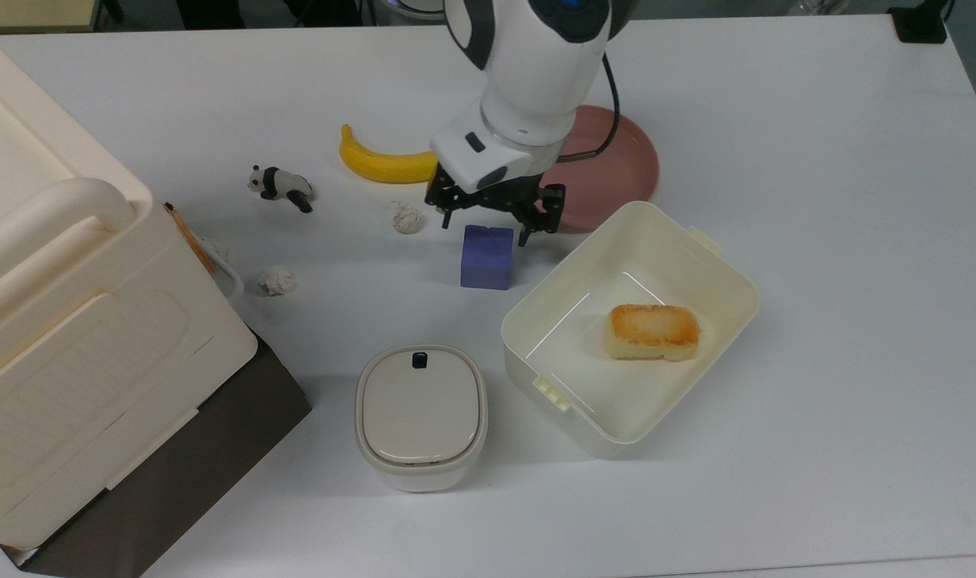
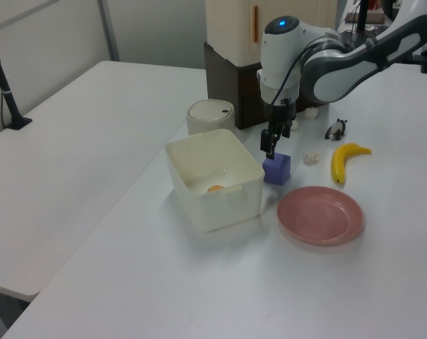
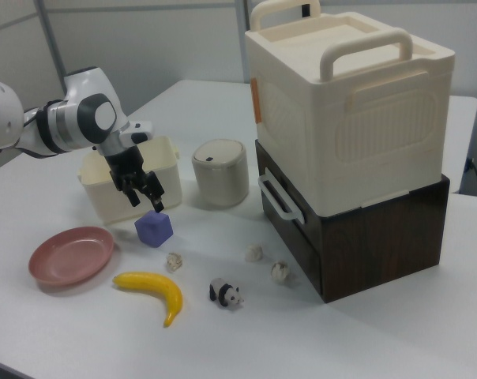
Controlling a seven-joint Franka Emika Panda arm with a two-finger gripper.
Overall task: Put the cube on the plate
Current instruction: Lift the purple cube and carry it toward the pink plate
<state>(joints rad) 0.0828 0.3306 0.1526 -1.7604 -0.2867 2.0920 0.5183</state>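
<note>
Desk (image 1: pixel 817 160) white, carrying a large cream storage box (image 1: pixel 63 321) on a dark base. Cream tub (image 1: pixel 721 281) holds a toasted bread block (image 1: pixel 653 331). Pink plate (image 1: pixel 624 172) sits bare beside it. Hand (image 1: pixel 496 221) hovers open above the cube (image 1: pixel 486 256), gripping nothing; the cube rests on the desk near the tub, apart from the plate.

Matt blue-purple cube (image 1: pixel 486 256); smooth pink plate (image 1: pixel 616 172); glossy cream plastic tub (image 1: pixel 721 281); smooth white table (image 1: pixel 817 241); glossy white arm casing (image 1: pixel 536 56).
</note>
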